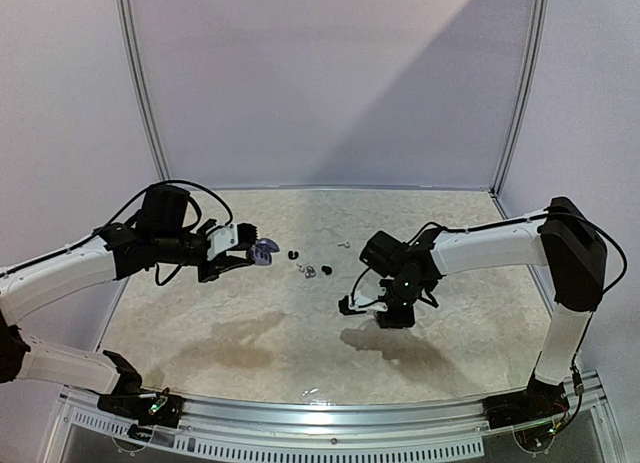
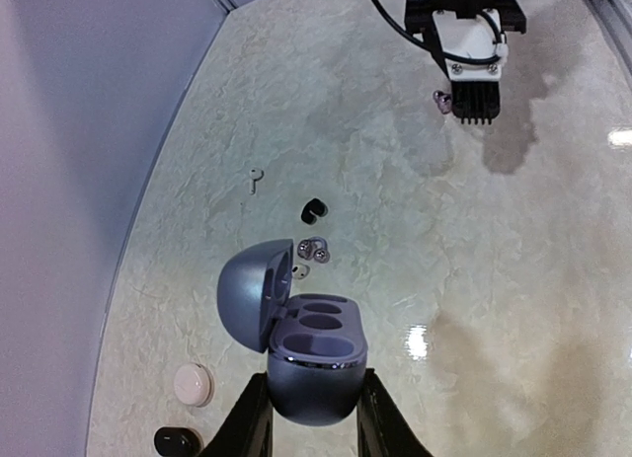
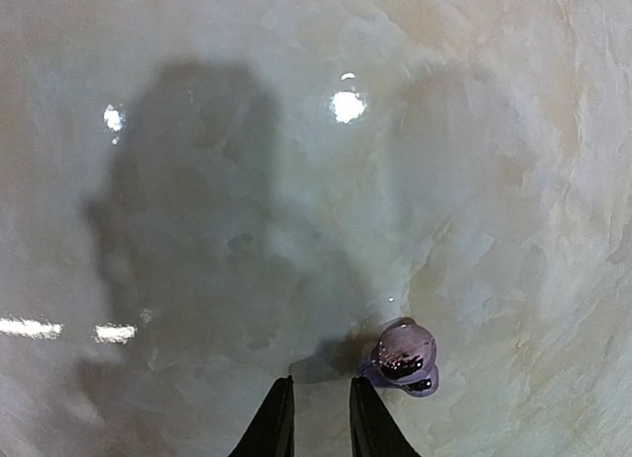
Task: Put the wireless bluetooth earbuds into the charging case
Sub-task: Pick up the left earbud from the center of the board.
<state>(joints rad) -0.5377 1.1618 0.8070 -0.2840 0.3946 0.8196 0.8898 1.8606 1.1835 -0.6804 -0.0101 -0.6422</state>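
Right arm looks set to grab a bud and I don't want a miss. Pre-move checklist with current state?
1. Charging case held in the left gripper: ok.
2. Case lid open, both wells empty: ok.
3. Purple earbud between the right gripper fingers: not ok. It lies on the table beside them, outside the gap.
4. Right gripper wide enough to take the earbud: not ok, only a narrow empty gap.
5. Which well the purple earbud fits: cannot tell.
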